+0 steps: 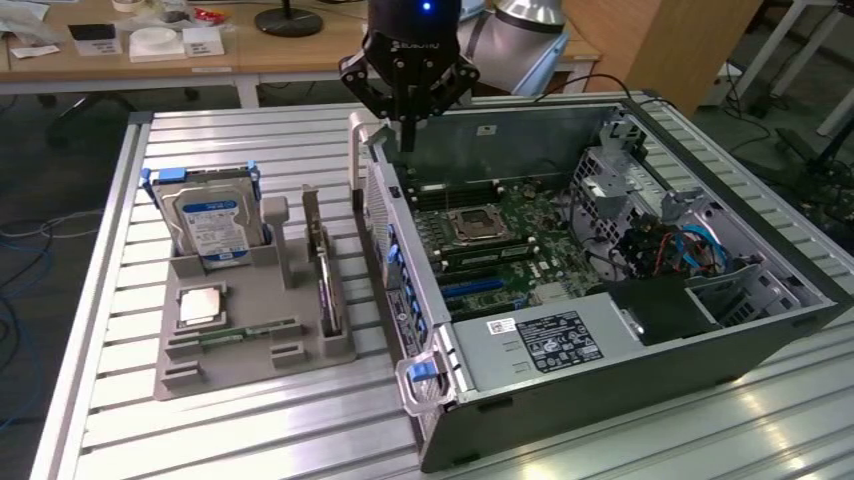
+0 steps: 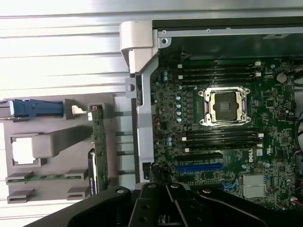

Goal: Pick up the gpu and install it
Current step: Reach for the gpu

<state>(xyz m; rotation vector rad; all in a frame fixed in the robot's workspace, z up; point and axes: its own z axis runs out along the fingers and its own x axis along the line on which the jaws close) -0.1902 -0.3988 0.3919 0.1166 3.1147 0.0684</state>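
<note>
Currently the gpu stands on edge in a holder beside the computer case; likely stiff, light, fragile, best pinched along its top edge. Gripper hovers over the case, closed, empty

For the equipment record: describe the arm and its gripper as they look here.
The gripper is black, built of angular linked bars that narrow toward the tips. Its body carries pale lettering, with a small blue light above it. The arm behind it is a rounded silver-grey tube.
</note>
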